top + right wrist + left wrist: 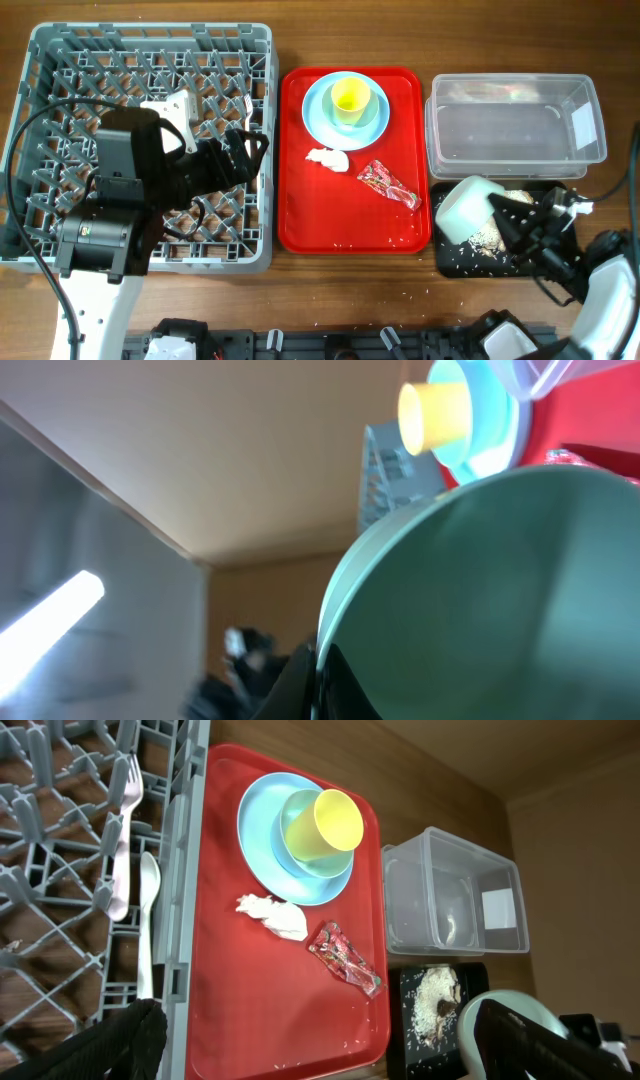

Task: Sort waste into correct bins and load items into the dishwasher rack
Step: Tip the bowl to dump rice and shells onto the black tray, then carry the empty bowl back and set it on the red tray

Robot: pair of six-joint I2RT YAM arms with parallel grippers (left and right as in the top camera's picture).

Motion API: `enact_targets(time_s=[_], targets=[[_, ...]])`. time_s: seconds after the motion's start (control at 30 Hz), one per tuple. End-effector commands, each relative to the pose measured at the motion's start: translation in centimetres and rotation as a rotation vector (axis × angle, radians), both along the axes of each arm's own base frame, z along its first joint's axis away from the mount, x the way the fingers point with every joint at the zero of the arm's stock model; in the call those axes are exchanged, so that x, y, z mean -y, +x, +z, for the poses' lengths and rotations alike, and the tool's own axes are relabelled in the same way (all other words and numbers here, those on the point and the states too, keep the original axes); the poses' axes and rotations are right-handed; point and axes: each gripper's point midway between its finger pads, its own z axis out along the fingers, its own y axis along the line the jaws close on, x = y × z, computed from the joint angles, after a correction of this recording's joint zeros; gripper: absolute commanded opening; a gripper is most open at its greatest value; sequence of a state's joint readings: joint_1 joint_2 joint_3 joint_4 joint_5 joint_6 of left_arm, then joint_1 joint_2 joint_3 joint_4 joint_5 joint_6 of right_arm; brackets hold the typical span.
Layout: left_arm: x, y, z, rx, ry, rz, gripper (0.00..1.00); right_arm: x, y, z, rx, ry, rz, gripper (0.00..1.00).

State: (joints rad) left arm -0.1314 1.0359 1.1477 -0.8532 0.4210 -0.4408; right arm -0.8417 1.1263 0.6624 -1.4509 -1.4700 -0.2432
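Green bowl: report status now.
Right claw shut on green bowl, tipped over black tray; rice scraps in tray. Left claw open, empty, over rack. Wrapper and tissue on red tray, unsorted. Nothing in the way.

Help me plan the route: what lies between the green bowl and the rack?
The red tray, carrying dishes, tissue and wrapper, lies between green bowl and rack; the left hand hovers over the rack.

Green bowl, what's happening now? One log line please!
right fingers: hold pale green bowl tipped over black tray | rice scraps: in tray | left fingers: open above rack
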Motion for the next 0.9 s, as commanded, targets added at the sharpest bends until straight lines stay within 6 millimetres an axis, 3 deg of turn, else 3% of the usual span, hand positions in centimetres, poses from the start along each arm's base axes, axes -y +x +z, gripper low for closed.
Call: enact_targets(time_s=[0.0, 0.1, 0.2, 0.37, 0.43, 0.6, 0.73, 0.87], targets=[[0.0, 0.0, 0.5, 0.008, -0.016, 0.002, 1.00, -1.6, -1.3, 0.0, 0.140, -0.278, 0.077, 0.04], [0.0, 0.0, 0.5, 0.008, -0.016, 0.002, 1.00, -1.0, -1.8, 1.0, 0.124, -0.503, 0.078, 0.04], [0.0, 0.0, 0.5, 0.008, -0.016, 0.002, 1.00, 1.1, -2.2, 3.8, 0.060, -0.795, 0.007, 0.04], [0.0, 0.0, 0.5, 0.008, -0.016, 0.002, 1.00, -0.4, -1.8, 7.8, 0.141, -0.866, 0.019, 0.04], [0.0, 0.0, 0.5, 0.008, -0.016, 0.002, 1.00, -0.5, -1.4, 7.5, 0.110, -0.876, 0.032, 0.04], [0.0, 0.0, 0.5, 0.008, -0.016, 0.002, 1.00, -3.7, -0.9, 6.6, 0.129, -0.901, 0.207, 0.04], [0.0, 0.0, 0.5, 0.008, -0.016, 0.002, 1.00, -7.6, -0.3, 5.5, 0.153, -0.923, 0.390, 0.04], [0.0, 0.0, 0.5, 0.008, -0.016, 0.002, 1.00, -12.0, 0.6, 2.8, 0.094, -0.986, 0.534, 0.04]])
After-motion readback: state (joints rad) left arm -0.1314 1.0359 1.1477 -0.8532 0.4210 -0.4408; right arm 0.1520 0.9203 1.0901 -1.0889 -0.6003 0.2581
